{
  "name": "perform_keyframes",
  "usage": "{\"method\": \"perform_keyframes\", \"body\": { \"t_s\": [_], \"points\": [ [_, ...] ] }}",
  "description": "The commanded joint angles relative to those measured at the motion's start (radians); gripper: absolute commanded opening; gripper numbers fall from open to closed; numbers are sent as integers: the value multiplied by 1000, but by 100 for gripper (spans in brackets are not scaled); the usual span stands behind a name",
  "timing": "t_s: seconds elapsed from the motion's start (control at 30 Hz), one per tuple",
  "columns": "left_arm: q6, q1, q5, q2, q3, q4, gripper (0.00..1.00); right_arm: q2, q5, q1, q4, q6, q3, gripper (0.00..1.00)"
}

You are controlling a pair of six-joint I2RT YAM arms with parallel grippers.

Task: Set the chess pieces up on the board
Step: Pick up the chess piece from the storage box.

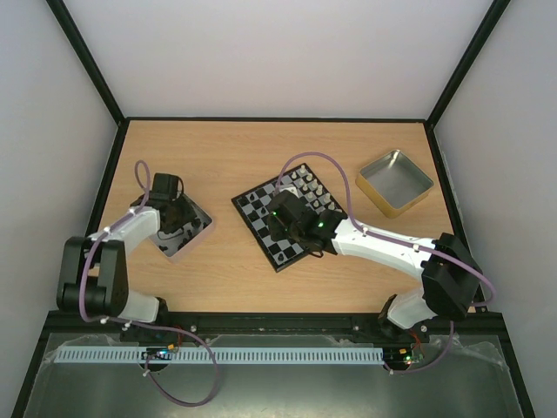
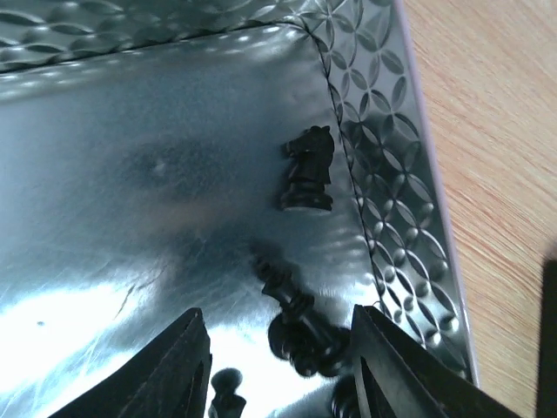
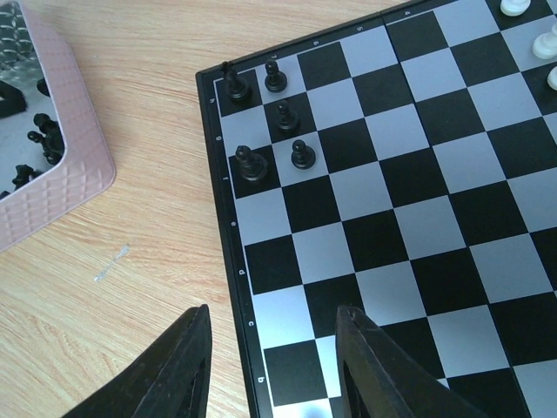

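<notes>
Wooden surface [image 1: 226,157] carrying board [image 3: 392,226]: five black pieces [image 3: 285,117] standing cornered, white pieces [image 3: 548,43] opposite, most squares bare. Left fingers [image 2: 187,357] parted, straddling black piece [image 2: 300,335] in tin [image 2: 383,192]; right fingers [image 3: 187,357] hovering parted, empty.

Black-and-grey chequered board [image 3: 392,218], black pieces [image 3: 287,117], pink diamond-embossed tin [image 3: 52,174], wood-grain table [image 3: 130,305]

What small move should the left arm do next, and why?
Probably close the left gripper on the black piece lying between its fingers in the tin: the fingers are open around it, and only five black pieces show on the board.
</notes>
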Motion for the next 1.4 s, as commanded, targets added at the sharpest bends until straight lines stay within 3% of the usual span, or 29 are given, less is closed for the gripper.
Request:
{"method": "perform_keyframes", "body": {
  "t_s": [0.0,0.4,0.83,1.13,1.37],
  "points": [
    [47,3,-26,88,52,84,45,2,-8,-4,38,-9,-15,38],
    [67,3,-80,268,147,96,36,9,-27,-4,41,-7,-17,36],
    [60,3,-99,284,140,99,17,4,-25,-5,46,0,-16,35],
    [37,-3,-48,145,114,62,14,-32,-33,-12,87,15,-22,37],
    [91,-27,100,-58,108,10,15,-98,-257,-92,250,52,-73,40]
  ]
}}
